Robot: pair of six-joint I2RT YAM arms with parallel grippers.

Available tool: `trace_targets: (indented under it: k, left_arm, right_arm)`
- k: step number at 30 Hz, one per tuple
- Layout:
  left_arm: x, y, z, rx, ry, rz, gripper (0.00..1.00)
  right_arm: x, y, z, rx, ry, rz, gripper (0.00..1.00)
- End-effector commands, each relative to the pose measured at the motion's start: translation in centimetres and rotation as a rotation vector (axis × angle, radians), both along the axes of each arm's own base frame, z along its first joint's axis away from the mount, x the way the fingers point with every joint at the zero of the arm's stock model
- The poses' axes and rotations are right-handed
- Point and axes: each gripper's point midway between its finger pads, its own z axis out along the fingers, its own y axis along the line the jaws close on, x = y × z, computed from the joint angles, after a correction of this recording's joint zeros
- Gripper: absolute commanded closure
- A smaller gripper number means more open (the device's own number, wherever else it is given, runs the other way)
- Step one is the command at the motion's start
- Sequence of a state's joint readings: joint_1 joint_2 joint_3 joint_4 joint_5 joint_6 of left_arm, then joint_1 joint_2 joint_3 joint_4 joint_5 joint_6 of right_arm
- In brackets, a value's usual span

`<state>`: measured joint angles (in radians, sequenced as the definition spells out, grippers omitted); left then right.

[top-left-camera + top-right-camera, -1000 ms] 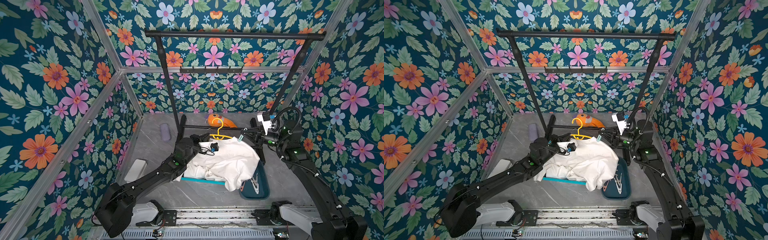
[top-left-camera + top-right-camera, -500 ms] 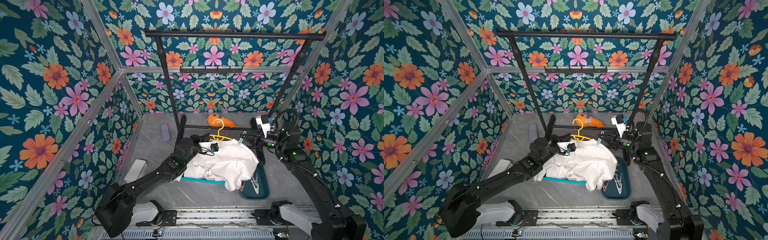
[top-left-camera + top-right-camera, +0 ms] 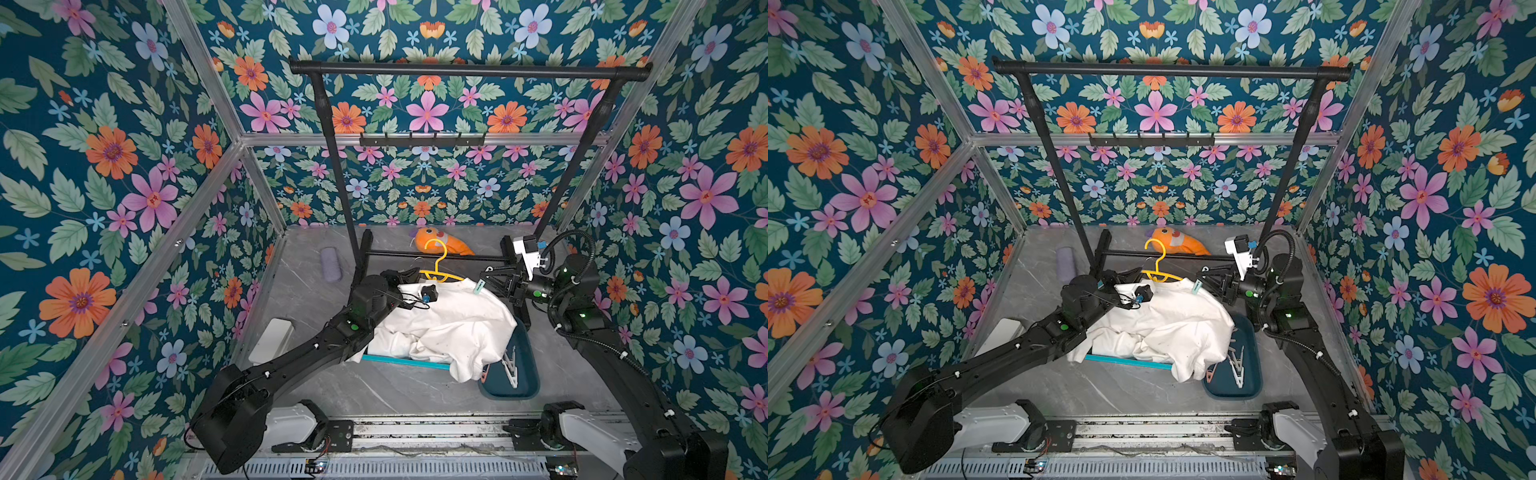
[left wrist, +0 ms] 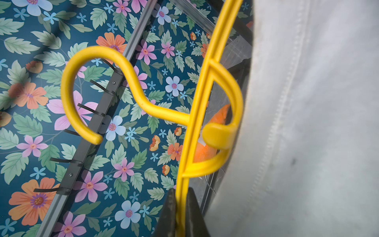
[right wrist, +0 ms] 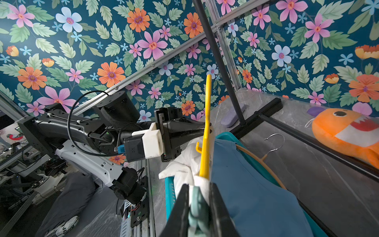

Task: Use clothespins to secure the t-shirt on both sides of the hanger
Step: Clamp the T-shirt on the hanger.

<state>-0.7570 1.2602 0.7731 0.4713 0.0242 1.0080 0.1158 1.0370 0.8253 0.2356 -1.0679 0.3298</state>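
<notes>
Now the right gripper [image 5: 198, 187] is clamped on a mint clothespin [image 5: 197, 213], pressed against the t-shirt [image 5: 182, 170] at one end of the hanger [image 5: 206, 143]. The left gripper [image 4: 181, 207] is closed tight on the hanger's bar.

Papered all round in dark teal floral wallpaper [image 3: 124, 166], framed by silver aluminium struts [image 3: 178, 241]. Floored in grey marble-look surface [image 3: 374, 395]. Furnished with black garment rack [image 3: 469, 70] at back, feet on floor. Fitted with black hook strip [image 3: 419, 141] along rear horizontal strut. Lit evenly, bright.
</notes>
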Motion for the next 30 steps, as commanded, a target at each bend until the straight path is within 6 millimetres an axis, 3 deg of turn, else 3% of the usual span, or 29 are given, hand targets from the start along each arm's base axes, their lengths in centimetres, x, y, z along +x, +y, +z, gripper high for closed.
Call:
trace_targets:
  k: [1,4,5,6,7,9,10,11,17,22,27,30]
  left_arm:
    - [0.2,0.1,2.7,-0.104,-0.041,0.015,1.00]
    - [0.1,0.0,2.5,-0.095,-0.040,0.010,1.00]
    - [0.1,0.0,2.4,-0.089,-0.037,0.008,1.00]
    - [0.1,0.0,2.3,-0.084,-0.036,0.007,1.00]
    - [0.1,0.0,2.0,-0.077,-0.032,0.005,1.00]
    - [0.1,-0.1,1.5,-0.057,-0.027,0.004,1.00]
    - [0.2,0.0,1.3,-0.047,-0.020,0.008,1.00]
    - [0.2,-0.1,1.1,-0.038,-0.016,0.009,1.00]
    - [1.1,0.3,-0.8,0.018,0.017,0.056,1.00]
    - [3.0,0.9,-2.8,0.054,0.100,0.138,1.00]
    - [5.0,2.2,-5.1,0.108,0.187,0.254,1.00]
    - [5.8,3.0,-6.4,0.151,0.207,0.314,1.00]
  right_arm:
    - [-0.6,0.2,0.5,0.003,-0.023,0.026,1.00]
    - [-0.3,0.0,0.4,-0.014,-0.016,0.003,0.96]
    - [-0.2,0.0,0.4,-0.018,-0.014,0.002,0.83]
    - [-0.2,0.0,0.4,-0.019,-0.013,-0.001,0.58]
    - [-0.1,-0.1,0.6,-0.020,-0.016,-0.010,0.45]
    - [-0.2,-0.2,1.2,-0.026,-0.039,-0.020,0.36]
    - [-0.1,-0.3,1.6,-0.031,-0.047,-0.036,0.22]
    - [-0.1,-0.4,1.8,-0.036,-0.051,-0.046,0.01]
    - [0.2,-1.7,3.3,-0.055,-0.090,-0.175,0.00]
    - [0.8,-4.7,3.2,-0.076,-0.028,-0.421,0.00]
    - [-0.6,-8.0,0.3,-0.133,0.181,-0.628,0.08]
    - [-2.1,-9.9,-3.3,-0.162,0.393,-0.745,0.23]
